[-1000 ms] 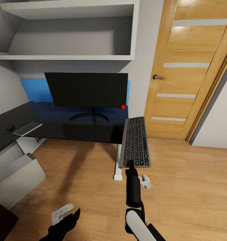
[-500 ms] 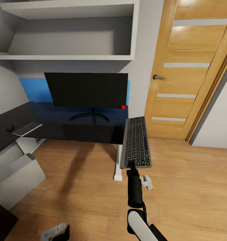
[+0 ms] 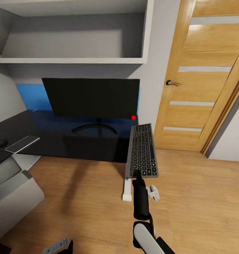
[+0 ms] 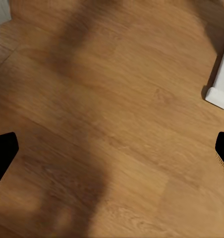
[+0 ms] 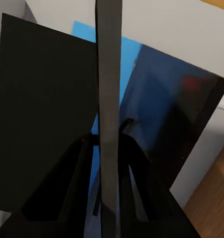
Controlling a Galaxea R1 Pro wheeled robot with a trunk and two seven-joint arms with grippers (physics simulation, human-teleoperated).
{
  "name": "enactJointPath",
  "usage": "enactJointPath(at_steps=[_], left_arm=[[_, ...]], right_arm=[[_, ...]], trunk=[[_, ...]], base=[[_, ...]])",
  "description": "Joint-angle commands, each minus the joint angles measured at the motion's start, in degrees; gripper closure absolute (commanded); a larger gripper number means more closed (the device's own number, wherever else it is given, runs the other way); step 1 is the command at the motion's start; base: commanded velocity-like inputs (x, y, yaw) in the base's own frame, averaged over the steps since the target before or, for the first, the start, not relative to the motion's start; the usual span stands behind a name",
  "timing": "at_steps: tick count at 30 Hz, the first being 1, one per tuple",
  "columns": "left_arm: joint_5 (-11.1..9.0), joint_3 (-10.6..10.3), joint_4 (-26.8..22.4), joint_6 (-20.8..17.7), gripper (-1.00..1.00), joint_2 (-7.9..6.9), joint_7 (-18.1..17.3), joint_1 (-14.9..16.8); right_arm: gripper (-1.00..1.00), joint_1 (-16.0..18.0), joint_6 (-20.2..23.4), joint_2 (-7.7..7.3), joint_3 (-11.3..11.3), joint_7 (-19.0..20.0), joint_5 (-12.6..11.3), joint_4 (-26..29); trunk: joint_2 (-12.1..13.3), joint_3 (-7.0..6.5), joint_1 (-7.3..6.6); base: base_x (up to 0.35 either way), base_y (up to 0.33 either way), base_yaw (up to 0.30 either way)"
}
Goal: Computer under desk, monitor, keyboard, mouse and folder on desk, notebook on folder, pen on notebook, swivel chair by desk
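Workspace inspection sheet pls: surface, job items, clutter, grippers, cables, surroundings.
Surface: black desk, glossy, mostly bare in front of the monitor.
Job's things: monitor upright on the desk; keyboard held in the air at the desk's right end, not yet on it; light grey computer on the floor at the left.
Clutter: small dark object and a flat grey item on the desk's left part.
Grippers: right gripper shut on the keyboard's near edge; left gripper open over bare floor.
Cables: nothing seen.
Surroundings: wooden door, wall shelf, wood floor.
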State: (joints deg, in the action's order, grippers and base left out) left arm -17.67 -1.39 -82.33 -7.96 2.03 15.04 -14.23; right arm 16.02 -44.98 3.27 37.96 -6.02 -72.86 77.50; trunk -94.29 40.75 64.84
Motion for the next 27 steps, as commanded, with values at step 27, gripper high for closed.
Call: enactJointPath(at_steps=[27], left_arm=[[-0.5, 0.0, 0.5, -0.3, -1.00, -0.01, 0.3, 0.0]], right_arm=[[1.00, 0.1, -0.1, 0.30, 0.1, 0.0, -14.5, -1.5]], trunk=[[0.0, 0.04, 0.03]], base=[[0.033, 0.000, 0.000]])
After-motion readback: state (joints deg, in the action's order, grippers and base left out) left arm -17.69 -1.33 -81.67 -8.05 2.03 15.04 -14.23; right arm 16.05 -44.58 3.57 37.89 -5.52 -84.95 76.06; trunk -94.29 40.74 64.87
